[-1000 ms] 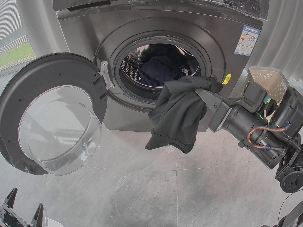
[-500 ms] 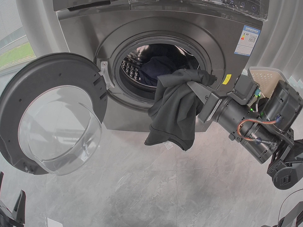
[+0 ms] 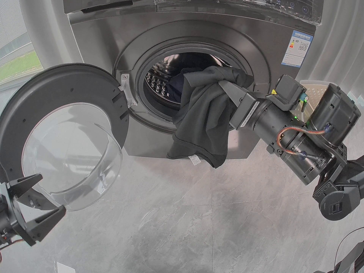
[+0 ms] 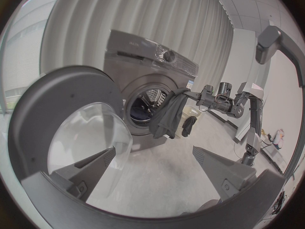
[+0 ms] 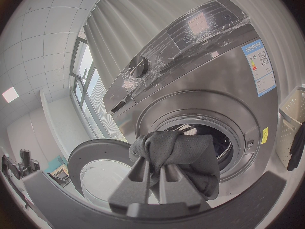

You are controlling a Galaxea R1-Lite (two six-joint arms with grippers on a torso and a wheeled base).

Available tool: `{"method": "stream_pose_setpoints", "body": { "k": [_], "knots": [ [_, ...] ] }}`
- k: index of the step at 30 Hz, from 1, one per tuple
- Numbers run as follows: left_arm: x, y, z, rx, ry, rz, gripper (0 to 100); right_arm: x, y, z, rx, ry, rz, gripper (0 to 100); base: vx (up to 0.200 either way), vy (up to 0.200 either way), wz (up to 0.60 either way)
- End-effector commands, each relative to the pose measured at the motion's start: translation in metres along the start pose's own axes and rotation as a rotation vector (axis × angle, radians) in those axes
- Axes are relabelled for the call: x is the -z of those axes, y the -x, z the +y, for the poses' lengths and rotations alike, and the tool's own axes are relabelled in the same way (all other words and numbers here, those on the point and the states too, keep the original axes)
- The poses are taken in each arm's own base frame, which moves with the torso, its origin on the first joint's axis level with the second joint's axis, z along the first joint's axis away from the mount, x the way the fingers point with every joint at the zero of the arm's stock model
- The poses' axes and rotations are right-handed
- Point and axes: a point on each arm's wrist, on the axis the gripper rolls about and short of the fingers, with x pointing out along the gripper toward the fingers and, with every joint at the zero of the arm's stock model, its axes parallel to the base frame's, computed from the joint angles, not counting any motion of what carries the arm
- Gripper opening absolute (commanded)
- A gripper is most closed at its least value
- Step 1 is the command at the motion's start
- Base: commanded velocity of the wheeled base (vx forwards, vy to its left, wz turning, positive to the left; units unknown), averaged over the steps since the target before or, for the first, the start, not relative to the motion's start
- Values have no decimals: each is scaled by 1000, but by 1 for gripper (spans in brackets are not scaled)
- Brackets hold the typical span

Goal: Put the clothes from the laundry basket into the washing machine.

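A grey front-loading washing machine (image 3: 98,35) stands on a pale marbled tile floor (image 3: 189,217), with a ribbed light curtain (image 4: 143,16) behind it. Its round door (image 3: 49,88) is swung fully open to the robot's left, the clear bowl-shaped window facing outward. The round drum opening (image 3: 159,82) is uncovered, and a dark blue piece of clothing (image 3: 175,86) already lies inside the drum.

The right gripper (image 3: 223,85) reaches in from the robot's right, level with the drum opening. Its jaws are closed tight on a bunched fold of a dark grey garment (image 3: 206,122). The gripped top of the garment sits at the right side of the opening, just at its rim. The rest of the cloth hangs down outside, draped over the lower rim and across the machine's front panel. Its hem hangs clear of the floor, with a small white label (image 3: 194,159) at the edge.

The left gripper (image 3: 49,194) is low on the robot's left, near the bottom edge of the open door. Its jaws are spread wide apart and hold nothing.

A cream laundry basket (image 5: 292,108) with perforated walls stands on the floor just beside the machine, on the robot's right, partly hidden behind the right arm in the head view. Another dark piece of clothing (image 5: 297,147) hangs over the basket's edge.
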Motion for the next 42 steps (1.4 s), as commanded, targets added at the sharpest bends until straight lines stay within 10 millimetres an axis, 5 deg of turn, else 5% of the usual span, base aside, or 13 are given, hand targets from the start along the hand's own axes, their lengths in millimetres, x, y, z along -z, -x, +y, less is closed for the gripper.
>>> {"method": "stream_pose_setpoints", "body": {
  "k": [1,12,42],
  "knots": [
    [9,-103,12,213,38,176,100,12,-19,-8,25,3,-10,0,0,0,0],
    [29,-170,13,286,41,214,100,9,-16,-4,23,-57,-8,0,0,0,0],
    [64,-271,20,315,58,199,100,2,1,6,-9,-67,2,0,0,0,0]
  ]
}}
